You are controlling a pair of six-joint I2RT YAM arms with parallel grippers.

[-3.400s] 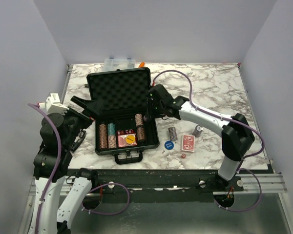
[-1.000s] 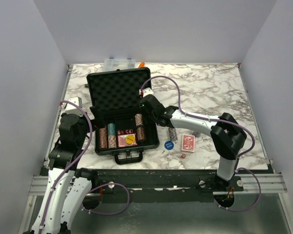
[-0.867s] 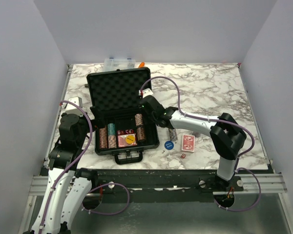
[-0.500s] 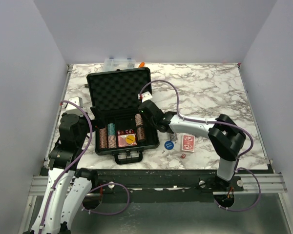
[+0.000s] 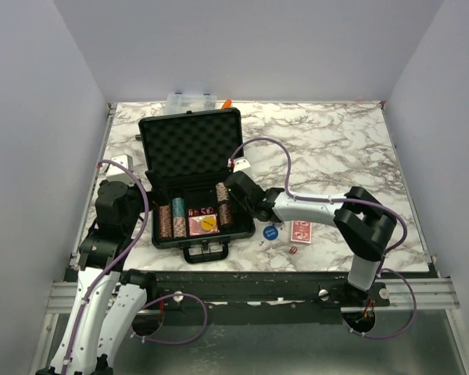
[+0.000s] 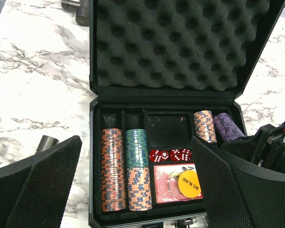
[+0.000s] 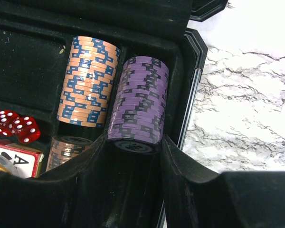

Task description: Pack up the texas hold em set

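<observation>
Right tool (image 7: pixel 135 145) closed on the near end of a purple chip stack (image 7: pixel 138 102), which lies on its side in the rightmost slot of the black briefcase (image 5: pixel 191 144), beside an orange-and-blue chip stack (image 7: pixel 88 80) on its inner side. The likely hazard is spillage. The chips are loose discs pinched only near one end, so releasing or withdrawing at an angle could fan them out. A finger wedged against the briefcase's right wall might also drag chips over the rim onto the table (image 5: pixel 336 141). The right arm lies low and extended, reaching in from the briefcase's right. The left arm stands folded at the briefcase's left, left tool (image 6: pixel 135 180) spread wide and empty, facing the tray. A blue button (image 5: pixel 270 232) and red-backed card deck (image 5: pixel 300 230) wait just right of the briefcase.
</observation>
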